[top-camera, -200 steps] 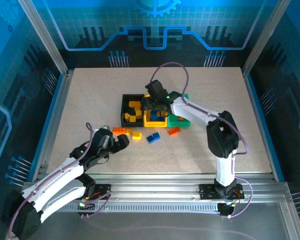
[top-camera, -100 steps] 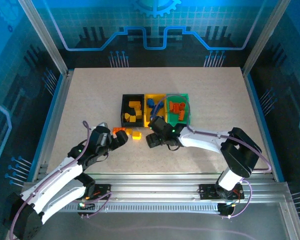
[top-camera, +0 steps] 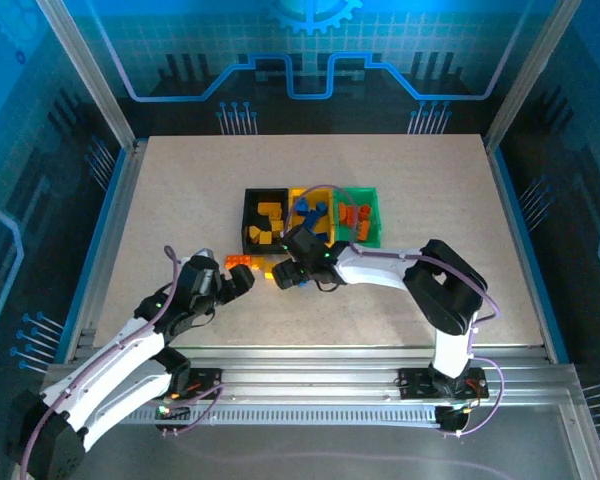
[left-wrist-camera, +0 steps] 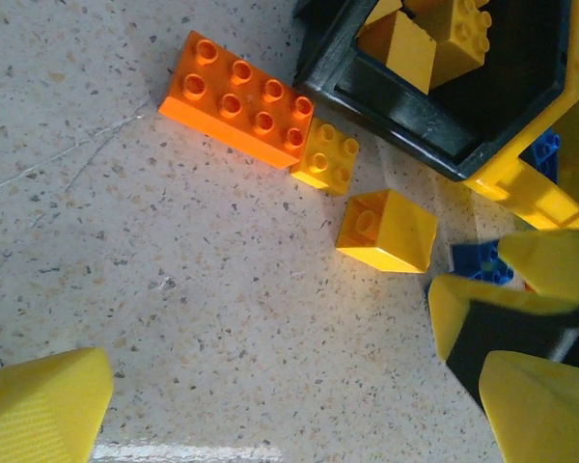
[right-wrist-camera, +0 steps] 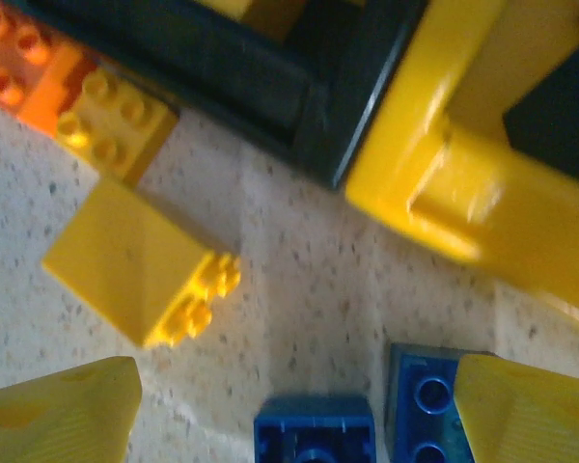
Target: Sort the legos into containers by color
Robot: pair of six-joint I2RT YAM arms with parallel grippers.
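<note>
**Top view.** Bench. Three bins stood in a row at mid-bench:
- black bin, holding yellow legos
- yellow bin, holding blue ones
- green bin, holding orange ones

Loose on the side toward the bench's near edge were an orange brick and a tipped yellow brick.

Right pincer: a second before, it was over the yellow bin. It had since swung down to the bench, just in front of the black and yellow bins, and its jaws had widened on the way.

Left pincer: it had stayed nearly still, short of the orange brick.

**Left wrist view.**
- The orange brick lay flat with its studs up, touching a small yellow brick at the black bin's corner.
- The tipped yellow brick lay just beside that pair, apart from them.
- The left pincer's fingers were spread fully and held nothing, with bare bench between them.

**Right wrist view.**
- The right pincer's fingers stood well apart and gripped nothing.
- Two blue bricks lay on the bench between the tips.
- The tipped yellow brick lay to one side.

**Assessment.** The drop into the yellow bin looked complete. A blue pick seemed to be next for the right pincer, and the orange brick for the left. At least five pieces remained unsorted.
</note>
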